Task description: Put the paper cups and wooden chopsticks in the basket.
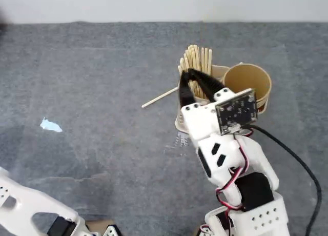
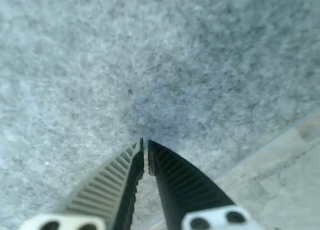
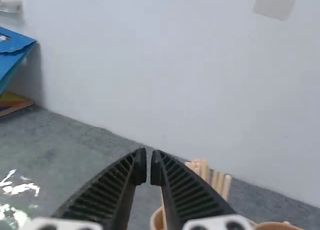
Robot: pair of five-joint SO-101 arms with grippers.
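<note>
Wooden chopsticks (image 1: 197, 59) stand bundled in the basket (image 1: 179, 124) next to a paper cup (image 1: 247, 81). One stray chopstick (image 1: 160, 97) lies on the grey mat (image 1: 102, 66) just beside it. The right gripper (image 1: 184, 74), closed and empty above the basket, should open, descend and pinch it crosswise near mid-length.

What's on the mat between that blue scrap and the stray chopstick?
Nothing; the high view shows bare mat between blue scrap and stray chopstick.
</note>
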